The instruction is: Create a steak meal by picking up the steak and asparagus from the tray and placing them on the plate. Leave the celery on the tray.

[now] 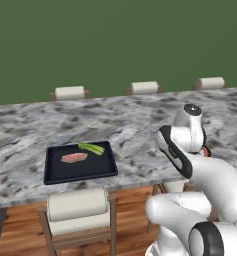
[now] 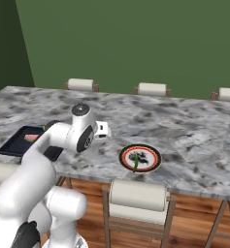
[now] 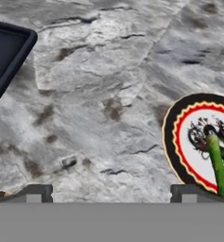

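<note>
The black tray (image 1: 55,175) lies on the marble counter, with the pink mottled steak (image 1: 74,158) in its middle and the light green celery (image 1: 91,148) at its far edge. In the right base view the steak (image 2: 31,137) shows on the tray (image 2: 12,145) at the left. The round plate (image 2: 127,151) with the orange-red rim sits to the right, and the thin dark green asparagus (image 2: 136,162) lies on it. My gripper (image 3: 112,194) hangs open over bare counter between the tray's corner (image 3: 12,49) and the plate (image 3: 172,142), with nothing between its fingertips (image 3: 35,193). The asparagus (image 3: 217,163) lies beside the right fingertip.
A chair (image 2: 138,196) stands at the counter's near edge below the plate, and another (image 1: 77,210) below the tray. Several chair backs line the far edge. The marble counter (image 1: 125,125) stretches wide behind the tray.
</note>
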Available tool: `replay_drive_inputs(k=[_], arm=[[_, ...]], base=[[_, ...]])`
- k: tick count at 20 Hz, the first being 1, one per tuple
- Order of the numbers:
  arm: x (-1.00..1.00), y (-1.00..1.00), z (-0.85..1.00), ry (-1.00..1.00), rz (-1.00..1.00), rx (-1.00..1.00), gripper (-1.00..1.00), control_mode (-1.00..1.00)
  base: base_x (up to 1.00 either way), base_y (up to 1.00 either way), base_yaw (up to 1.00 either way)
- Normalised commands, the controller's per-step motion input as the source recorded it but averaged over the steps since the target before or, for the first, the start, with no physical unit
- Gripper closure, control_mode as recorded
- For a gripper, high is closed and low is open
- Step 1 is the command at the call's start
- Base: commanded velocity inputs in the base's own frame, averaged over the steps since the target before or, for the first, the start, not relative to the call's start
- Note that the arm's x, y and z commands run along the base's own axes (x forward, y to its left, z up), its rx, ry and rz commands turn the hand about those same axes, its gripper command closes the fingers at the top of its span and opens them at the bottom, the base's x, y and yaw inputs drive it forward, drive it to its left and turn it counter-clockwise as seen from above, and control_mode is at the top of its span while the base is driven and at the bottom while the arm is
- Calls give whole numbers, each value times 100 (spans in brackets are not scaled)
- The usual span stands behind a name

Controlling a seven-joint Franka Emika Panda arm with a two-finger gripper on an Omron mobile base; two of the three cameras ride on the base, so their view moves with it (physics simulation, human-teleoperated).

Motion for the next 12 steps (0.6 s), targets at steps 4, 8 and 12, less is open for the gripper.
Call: replay_drive_inputs(k=[4,8,12], arm=[[-8,99,31,0,16,0,-100,-100],[0,88,44,0,14,0,-100,-100],[0,85,23,0,21,0,-100,-100]], base=[[0,0,0],[0,0,0],[0,0,0]])
